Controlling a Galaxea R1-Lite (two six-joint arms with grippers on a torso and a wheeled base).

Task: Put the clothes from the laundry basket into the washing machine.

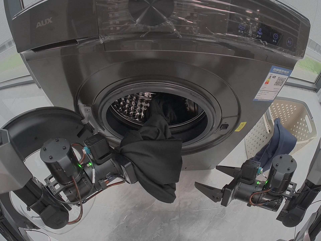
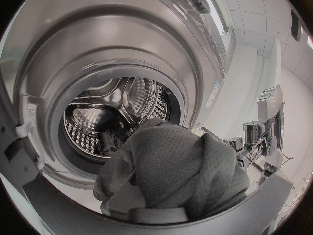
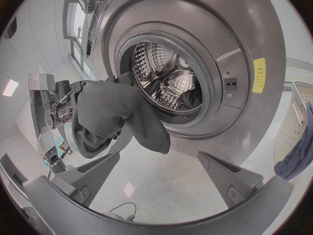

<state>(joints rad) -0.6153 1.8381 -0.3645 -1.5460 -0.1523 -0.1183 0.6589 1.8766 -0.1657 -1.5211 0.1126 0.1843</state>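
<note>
A black garment (image 1: 153, 158) is being held in front of the round mouth of the grey front-loading washing machine (image 1: 207, 67). A separate dark cloth is lying inside the drum (image 1: 133, 106), while the held garment is being bunched over the left gripper (image 1: 130, 172) just below the opening, with one loose fold hanging towards the pale, marbled floor (image 1: 140, 215). Up close in the left wrist view, the fabric is being shown as a matte knit with a fine mesh of pinholes, soft and heavily creased. The left gripper is gripping the cloth, and it is being wrapped by the fabric. The drum is being seen as polished steel, studded with rows of small perforated bumps. The right gripper (image 1: 206, 176) is being held low before the machine, well apart from the garment, its wedge-shaped fingers (image 3: 225, 177) spread wide. Behind it, a blue garment (image 1: 279, 144) is being hung over the rim of the cream, perforated plastic laundry basket (image 1: 297, 116).
</note>
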